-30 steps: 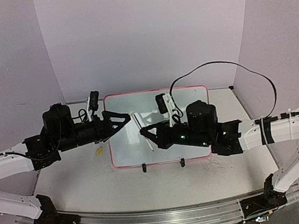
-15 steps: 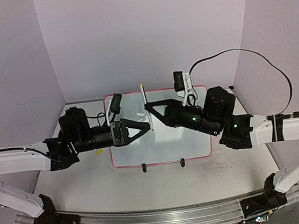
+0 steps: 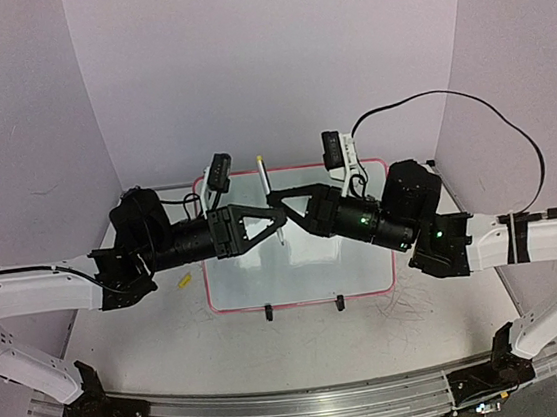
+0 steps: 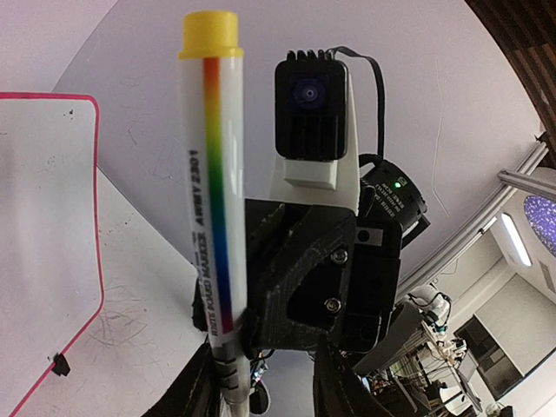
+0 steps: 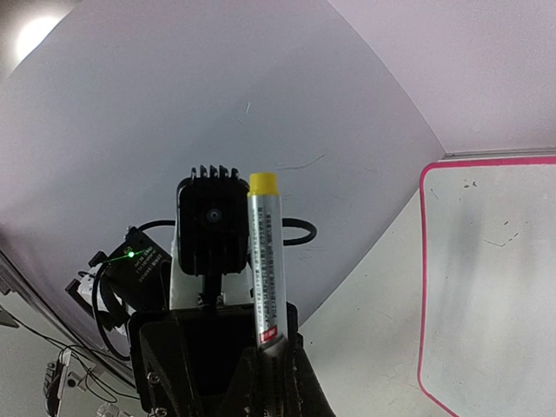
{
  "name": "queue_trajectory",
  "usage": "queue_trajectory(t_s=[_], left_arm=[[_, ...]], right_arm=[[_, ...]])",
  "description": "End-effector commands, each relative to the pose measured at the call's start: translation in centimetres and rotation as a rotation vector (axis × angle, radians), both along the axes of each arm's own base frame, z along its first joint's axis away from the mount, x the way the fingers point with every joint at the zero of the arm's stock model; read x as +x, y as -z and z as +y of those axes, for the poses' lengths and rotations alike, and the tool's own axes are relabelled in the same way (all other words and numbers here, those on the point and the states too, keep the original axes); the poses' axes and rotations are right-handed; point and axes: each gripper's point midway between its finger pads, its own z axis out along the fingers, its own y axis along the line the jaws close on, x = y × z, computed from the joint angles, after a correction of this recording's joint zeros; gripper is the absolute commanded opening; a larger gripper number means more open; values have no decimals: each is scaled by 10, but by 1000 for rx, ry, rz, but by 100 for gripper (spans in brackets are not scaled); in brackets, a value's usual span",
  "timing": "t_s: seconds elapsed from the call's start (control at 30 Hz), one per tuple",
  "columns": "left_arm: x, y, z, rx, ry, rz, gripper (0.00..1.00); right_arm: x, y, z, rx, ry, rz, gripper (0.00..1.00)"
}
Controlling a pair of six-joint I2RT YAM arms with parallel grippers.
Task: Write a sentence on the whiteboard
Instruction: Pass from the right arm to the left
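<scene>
Over the whiteboard (image 3: pixel 306 276), inside its red rim, the right gripper (image 3: pixel 272 200) clamps an upright marker (image 3: pixel 264 175); the left gripper (image 3: pixel 280 219) sits narrow around it, hold unclear.

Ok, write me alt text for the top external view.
Two robot arms meet tip to tip above a white whiteboard on a table, with a yellow-capped marker standing upright between them. The right end effector grips the marker, and the left end effector points in at its lower part from the other side.

Rainbow-striped, yellow-capped white marker (image 4: pixel 213 217); pink-rimmed whiteboard (image 4: pixel 39 217).
</scene>
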Motion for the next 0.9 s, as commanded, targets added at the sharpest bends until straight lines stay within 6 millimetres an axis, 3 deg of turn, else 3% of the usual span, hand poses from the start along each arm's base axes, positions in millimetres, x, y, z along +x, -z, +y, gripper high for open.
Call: queue_trajectory(t_s=[0.0,0.13,0.3,0.47,0.7,0.8,0.87], left_arm=[[-4,-26,-3,-64,23,-57,38],[-5,-17,-5,-48,37,-39,40],[-5,-20,-2,-55,23,-50,28],[-6,-25,-3,-63,29,-64,25],[-7,-22,6,-57,0,-92,2],[-6,-9,11,5,-26,-123,0],[-2,4,11,98,-49,-152,0]], right_arm=[[-10,-35,-12,100,-15,-43,0],[-10,-40,-17,114,-5,-46,0],[-12,-43,-17,118,-13,-52,0],[-13,-40,-14,115,-27,-46,0],[-13,-43,-18,109,-16,-34,0],[-4,-37,-24,54,0,-10,6],[4,-33,-32,1,10,11,16]])
